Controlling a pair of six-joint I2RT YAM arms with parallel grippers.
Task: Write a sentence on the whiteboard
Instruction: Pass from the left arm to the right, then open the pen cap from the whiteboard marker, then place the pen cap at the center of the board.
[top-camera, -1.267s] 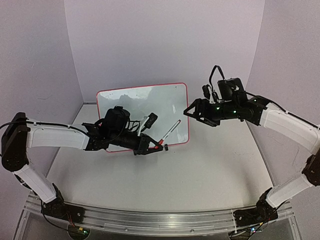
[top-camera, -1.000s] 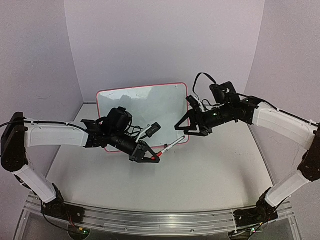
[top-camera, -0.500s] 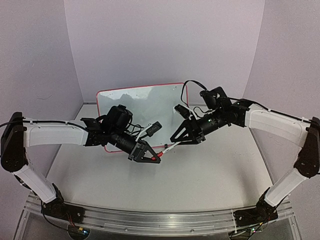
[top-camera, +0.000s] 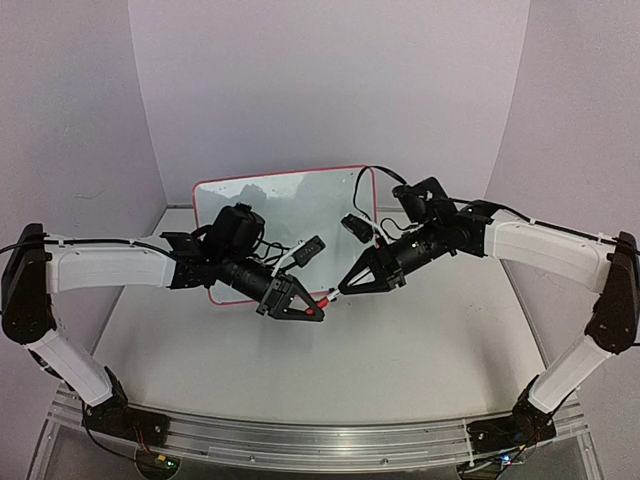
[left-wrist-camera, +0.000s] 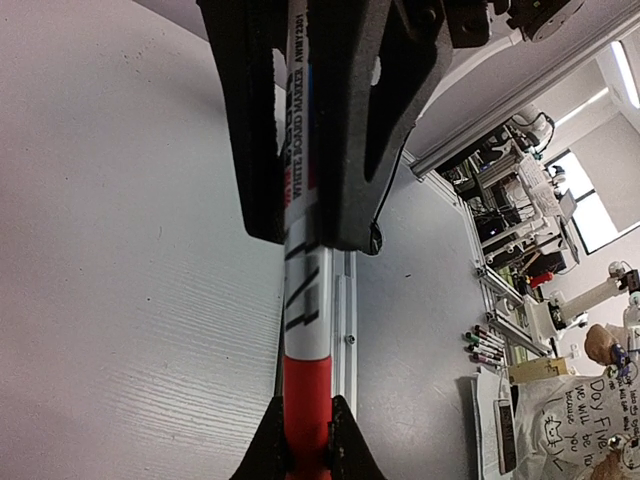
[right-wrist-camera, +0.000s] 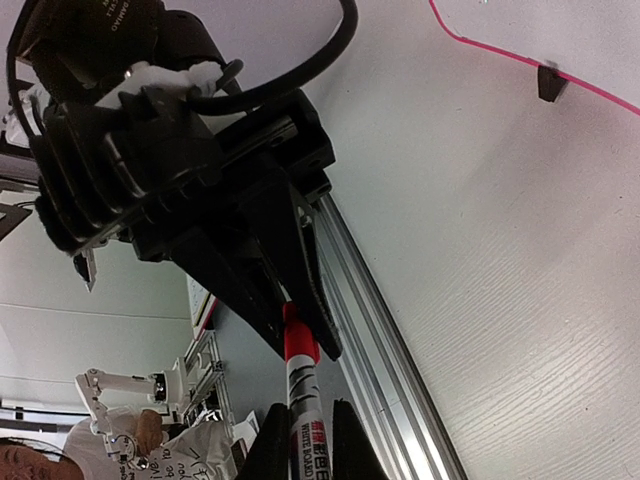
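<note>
The whiteboard (top-camera: 300, 205), white with a thin red frame, stands at the back centre; no sentence shows on its face. In front of it a marker (top-camera: 330, 297) with a red cap and a white barrel hangs between both grippers. My left gripper (top-camera: 317, 312) is shut on the red cap (left-wrist-camera: 305, 410). My right gripper (top-camera: 345, 288) is shut on the white barrel (right-wrist-camera: 305, 435). In the right wrist view the cap (right-wrist-camera: 298, 340) sits in the left gripper's black fingers (right-wrist-camera: 310, 290), and the board's red frame (right-wrist-camera: 490, 45) and one black foot (right-wrist-camera: 548, 82) show at the top right.
An aluminium rail (top-camera: 300, 440) runs along the table's near edge, where both arm bases are bolted. Purple walls close the back and both sides. Beyond the table edge the left wrist view shows loose markers (left-wrist-camera: 485, 350) and papers (left-wrist-camera: 570, 420).
My right gripper has swung left and down from beside the whiteboard to the marker and shut on its barrel. My left gripper has kept hold of the cap, shifting slightly.
</note>
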